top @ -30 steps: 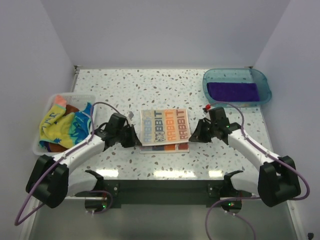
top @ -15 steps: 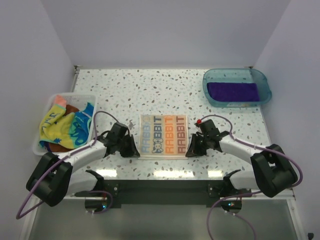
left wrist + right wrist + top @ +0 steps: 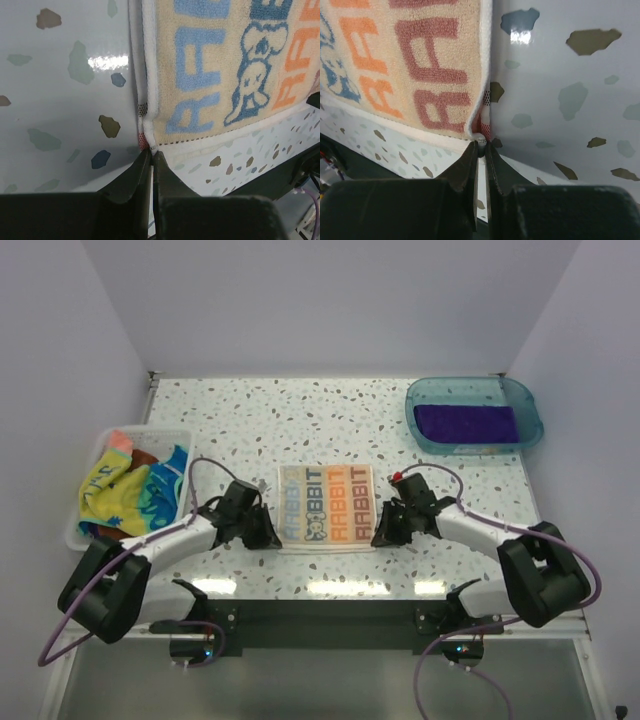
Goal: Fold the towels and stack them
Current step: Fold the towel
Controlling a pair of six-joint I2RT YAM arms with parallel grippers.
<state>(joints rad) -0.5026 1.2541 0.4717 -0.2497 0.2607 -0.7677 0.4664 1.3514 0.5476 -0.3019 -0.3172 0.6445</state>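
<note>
RABBIT towel flat overhead, wrist views alone show left fingers, right fingers pinching its corners

White arms, blk pincers, purple cables

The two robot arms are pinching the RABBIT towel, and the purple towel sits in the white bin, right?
Not quite. The purple towel lies in the blue tray on the right, as the top view shows. Both arms do pinch the RABBIT towel.

open tabletop beyond towel, bin at left, tray at right
</note>
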